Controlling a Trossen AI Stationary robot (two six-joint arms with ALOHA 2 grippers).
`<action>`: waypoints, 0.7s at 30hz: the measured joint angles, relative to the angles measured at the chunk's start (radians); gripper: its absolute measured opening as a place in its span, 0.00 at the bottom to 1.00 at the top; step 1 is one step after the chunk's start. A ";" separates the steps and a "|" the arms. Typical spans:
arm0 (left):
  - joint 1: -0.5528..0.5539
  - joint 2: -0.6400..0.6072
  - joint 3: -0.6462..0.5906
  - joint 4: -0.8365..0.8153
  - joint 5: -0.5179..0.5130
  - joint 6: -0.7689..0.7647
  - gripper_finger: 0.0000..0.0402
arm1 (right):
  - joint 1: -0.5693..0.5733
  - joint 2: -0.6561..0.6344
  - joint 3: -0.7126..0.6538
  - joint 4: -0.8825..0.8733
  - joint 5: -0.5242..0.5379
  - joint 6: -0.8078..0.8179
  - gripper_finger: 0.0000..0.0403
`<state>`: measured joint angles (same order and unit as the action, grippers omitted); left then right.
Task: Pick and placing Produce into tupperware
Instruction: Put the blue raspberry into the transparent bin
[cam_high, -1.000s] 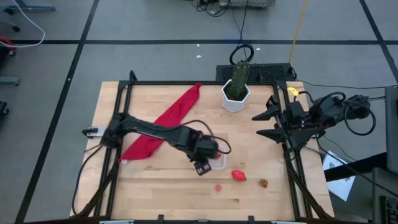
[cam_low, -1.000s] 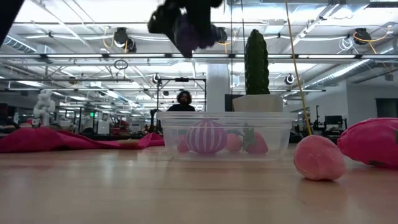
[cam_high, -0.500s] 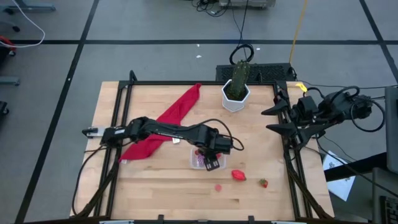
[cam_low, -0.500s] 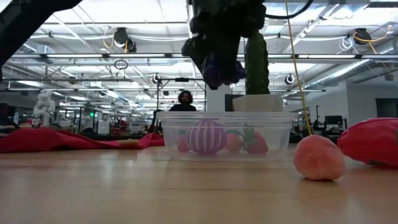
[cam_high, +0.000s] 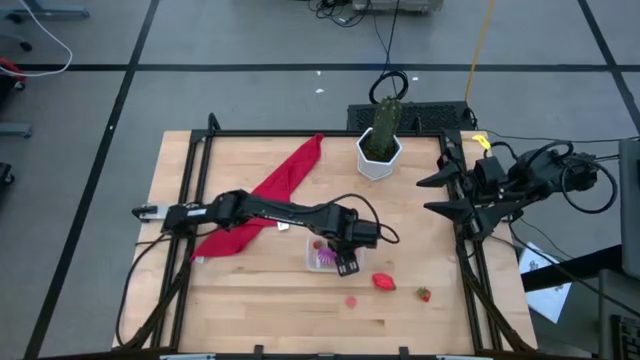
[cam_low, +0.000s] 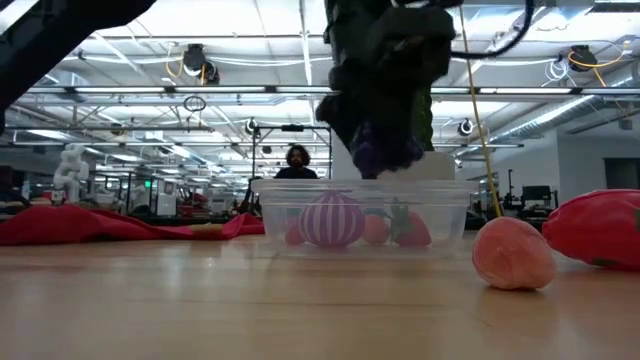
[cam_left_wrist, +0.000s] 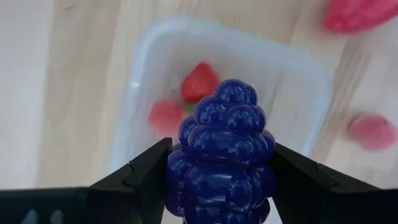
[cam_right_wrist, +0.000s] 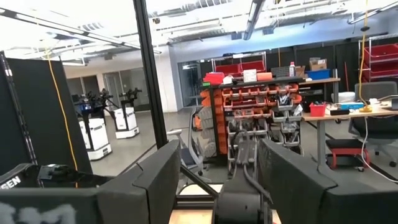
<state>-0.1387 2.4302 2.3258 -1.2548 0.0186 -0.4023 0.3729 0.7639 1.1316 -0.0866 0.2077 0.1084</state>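
We are holding the purple grapes (cam_left_wrist: 225, 155) clamped in the left gripper (cam_left_wrist: 221, 171) directly above the tupperware (cam_left_wrist: 298, 74), advising a low, centred release; right gripper (cam_right_wrist: 217, 171) apart, idle.

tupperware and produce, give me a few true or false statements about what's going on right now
1. The left gripper is shut on the purple grape bunch. True.
2. The tupperware is empty. False: a striped purple piece and red pieces already lie inside.
3. The grape bunch hangs above the tupperware. True.
4. All the produce is off the table. False: a pink piece, a red piece and a small strawberry lie on the wood outside the container.
5. The right gripper is carrying a strawberry. False: it is open, holds nothing, and waits at the table's right edge.
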 joint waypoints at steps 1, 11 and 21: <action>0.000 0.006 0.000 0.010 0.009 0.001 0.57 | 0.000 0.000 0.000 0.001 0.000 0.000 0.52; -0.007 0.055 0.000 0.043 0.044 0.002 0.57 | 0.000 0.007 0.000 0.000 0.000 0.002 0.52; -0.008 0.085 -0.001 0.033 0.063 -0.003 0.57 | 0.000 0.016 0.000 -0.001 0.000 0.003 0.52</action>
<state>-0.1471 2.5149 2.3253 -1.2213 0.0818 -0.4055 0.3729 0.7799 1.1316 -0.0875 0.2077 0.1112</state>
